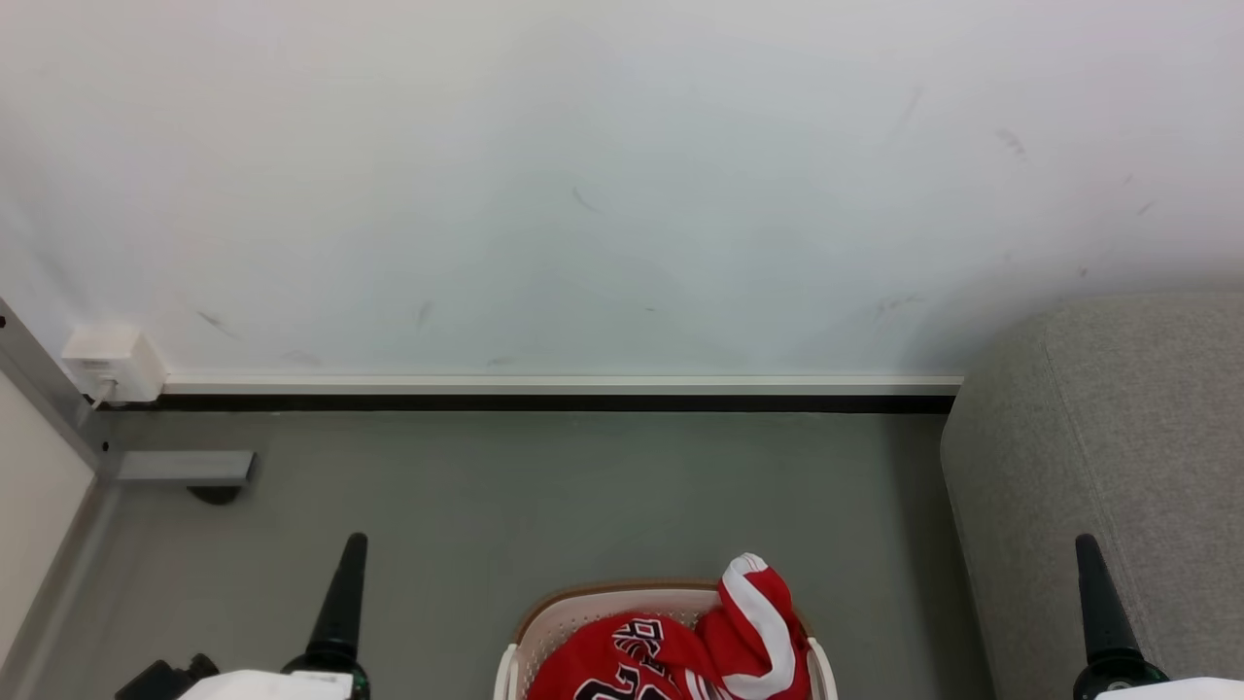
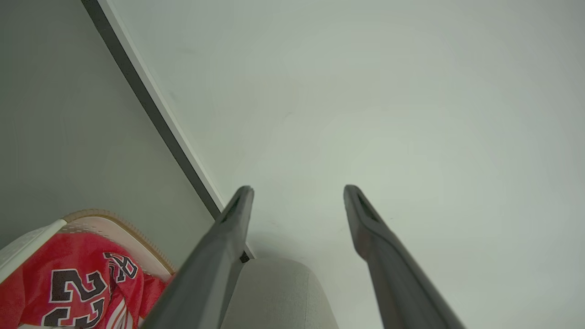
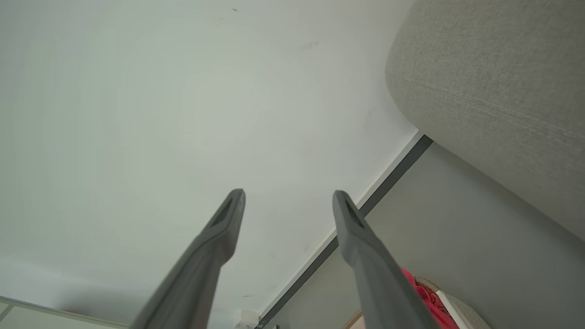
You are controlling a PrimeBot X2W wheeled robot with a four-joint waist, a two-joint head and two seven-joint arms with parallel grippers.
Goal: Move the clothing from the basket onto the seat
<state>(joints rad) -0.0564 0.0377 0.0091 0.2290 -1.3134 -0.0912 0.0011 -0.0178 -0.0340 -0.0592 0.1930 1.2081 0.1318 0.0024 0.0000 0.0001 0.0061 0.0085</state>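
A: Judging the step in hand: looking like the very start, with reaching for the clothing (image 1: 661, 656) not yet begun.

B: Agreeing. Lying heaped in the basket (image 1: 583, 595) at the bottom centre of the head view, spilling a red and white-banded fold over the right side of the rim.

A: Checking the left gripper (image 2: 297, 189): standing parted in the left wrist view, gripping nothing, pointing up at the bare wall (image 1: 622, 194).

B: Seeing the same of the right gripper (image 3: 288, 194): spread apart in the right wrist view, carrying nothing, rising at the lower right of the head view in front of the seat (image 1: 1098, 437).

A: Thinking about the next move: probably calling for lowering one gripper toward the bottom centre, closing on a raised fold such as that white-banded hump, then lifting clear of the rim.

B: Then presumably swinging toward the right edge of the frame and letting go over the grey upholstery.

A: Counting now: one piece of clothing, one basket, one seat.

B: Adding two grippers, each showing two dark fingers (image 2: 228, 237) in its own wrist view.

A: Worrying slightly about thin fabric snagging on the rim, or dragging the light basket along the floor (image 1: 486, 486). Only guessing there.
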